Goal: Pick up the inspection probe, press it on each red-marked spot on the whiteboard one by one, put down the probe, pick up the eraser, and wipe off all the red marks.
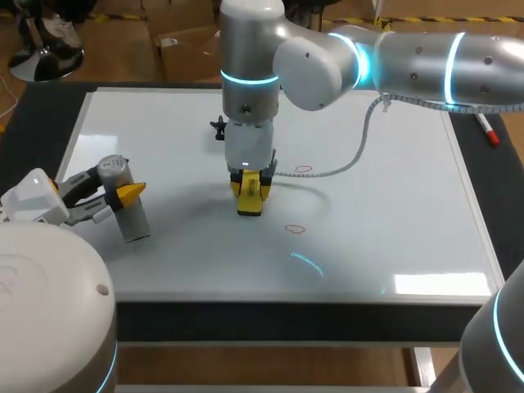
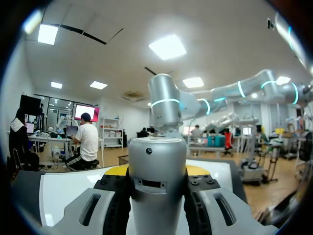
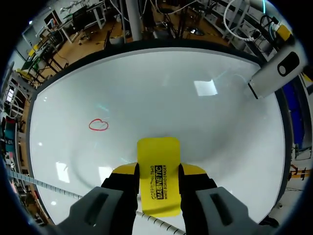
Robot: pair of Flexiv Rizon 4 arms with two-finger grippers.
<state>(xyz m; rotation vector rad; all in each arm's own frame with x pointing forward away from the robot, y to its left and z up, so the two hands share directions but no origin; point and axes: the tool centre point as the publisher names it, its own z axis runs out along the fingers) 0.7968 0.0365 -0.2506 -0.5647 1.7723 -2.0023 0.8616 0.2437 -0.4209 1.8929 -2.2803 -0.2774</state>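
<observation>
The probe [image 2: 156,196] sits clamped in left claw [image 2: 157,170]; right claw [image 3: 157,172] clamps eraser [image 3: 157,152].

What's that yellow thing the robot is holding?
It's the eraser, a flat, bright yellow block with rounded corners and black print on its face. It looks like plastic. The right pincer is shut on it, squeezing both long sides, over the whiteboard. A red mark lies off to one side, untouched.

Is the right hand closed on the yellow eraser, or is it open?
Shut: the right hand grips the yellow eraser between its two fingers, one on each side.
</observation>
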